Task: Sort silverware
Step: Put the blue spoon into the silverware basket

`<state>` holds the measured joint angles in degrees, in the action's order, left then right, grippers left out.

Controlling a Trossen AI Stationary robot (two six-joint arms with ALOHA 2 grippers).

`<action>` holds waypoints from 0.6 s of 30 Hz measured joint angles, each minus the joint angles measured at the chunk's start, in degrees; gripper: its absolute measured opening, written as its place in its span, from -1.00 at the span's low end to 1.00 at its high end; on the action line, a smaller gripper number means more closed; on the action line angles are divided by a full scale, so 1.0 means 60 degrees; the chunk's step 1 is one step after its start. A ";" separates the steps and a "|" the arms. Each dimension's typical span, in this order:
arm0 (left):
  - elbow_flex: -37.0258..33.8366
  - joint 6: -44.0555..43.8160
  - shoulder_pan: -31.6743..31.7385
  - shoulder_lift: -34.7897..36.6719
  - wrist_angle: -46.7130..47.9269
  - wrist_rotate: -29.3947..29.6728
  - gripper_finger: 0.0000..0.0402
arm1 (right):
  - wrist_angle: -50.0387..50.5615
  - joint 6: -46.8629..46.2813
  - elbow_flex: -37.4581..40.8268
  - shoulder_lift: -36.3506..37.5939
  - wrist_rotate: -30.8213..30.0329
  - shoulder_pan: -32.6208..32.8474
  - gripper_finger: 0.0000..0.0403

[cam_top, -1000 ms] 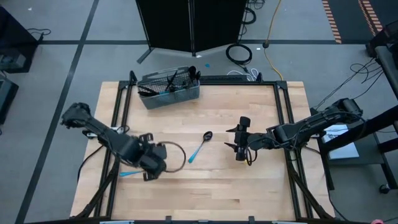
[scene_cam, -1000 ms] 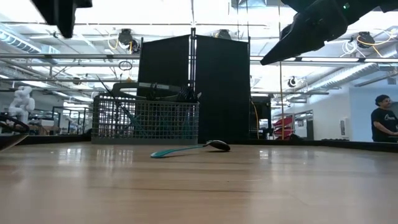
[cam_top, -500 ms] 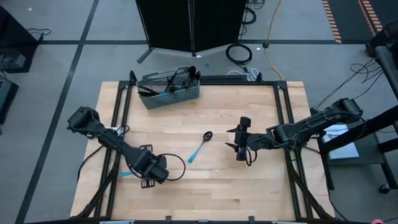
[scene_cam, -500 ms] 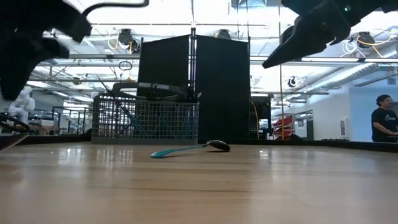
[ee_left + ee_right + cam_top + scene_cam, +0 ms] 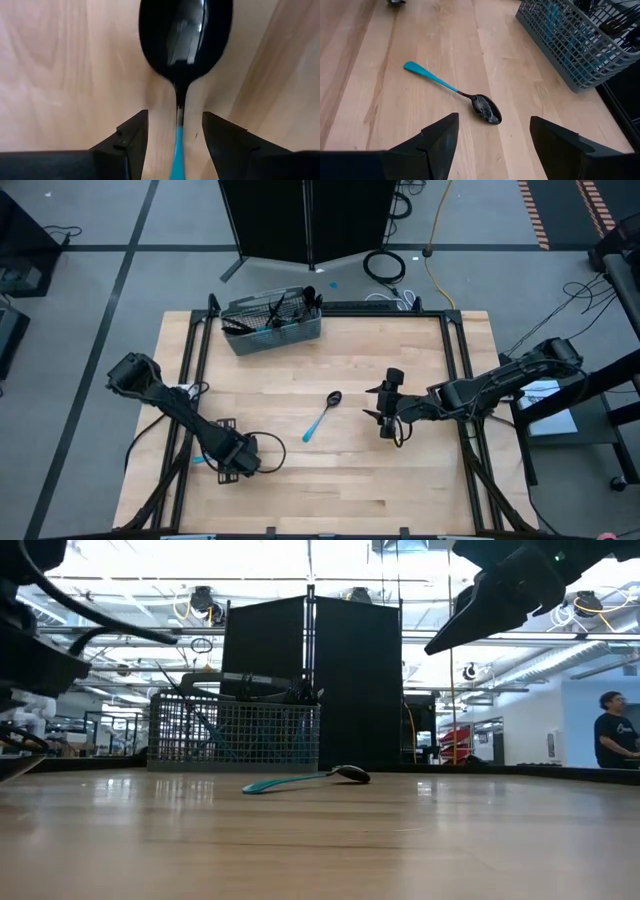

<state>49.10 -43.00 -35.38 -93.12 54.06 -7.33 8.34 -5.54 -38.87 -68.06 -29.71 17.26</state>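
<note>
L gripper point(image 5: 175, 131) sits low over the bench point(image 5: 400, 480) near its front-left part, jaws open w/ a spoon point(image 5: 184, 45) lying flat between them; the blue handle runs back through the gap, touching neither finger as far as can be seen, dark bowl just ahead of the tips; R gripper point(image 5: 492, 132) hangs above the bench right of centre, jaws open wide and holding nothing; a 2nd spoon point(image 5: 454, 92) lies on the wood ahead of the R jaws, well apart from them, bowl toward the wire basket point(image 5: 580, 47); basket stands farther out beyond that spoon at the bench's far edge, more blue-handled silverware point(image 5: 275, 320) standing inside; a person point(image 5: 615, 735) shows in the room behind
</note>
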 joint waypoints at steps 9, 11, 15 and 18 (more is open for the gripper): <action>-0.0310 0.0048 0.0007 0.0033 -0.0780 -0.0108 -0.14 | -0.0109 -0.0004 0.0000 -0.0453 -0.0038 -0.0004 0.20; -0.0303 0.0051 0.0007 0.0033 -0.0690 -0.0177 -0.23 | -0.0098 0.0000 0.0000 -0.0584 -0.0036 -0.0004 0.20; -0.0302 0.0062 0.0035 0.0022 -0.0569 -0.0243 -0.55 | -0.0226 0.0026 0.0000 -0.0767 -0.0040 -0.0004 0.20; -0.0295 0.0157 0.0193 0.0022 -0.0488 -0.0324 -0.86 | -0.0342 0.0058 0.0000 -0.0785 -0.0044 -0.0004 0.20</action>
<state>47.33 -42.06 -34.22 -92.99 51.13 -9.28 6.28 -5.19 -38.87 -72.77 -29.98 17.23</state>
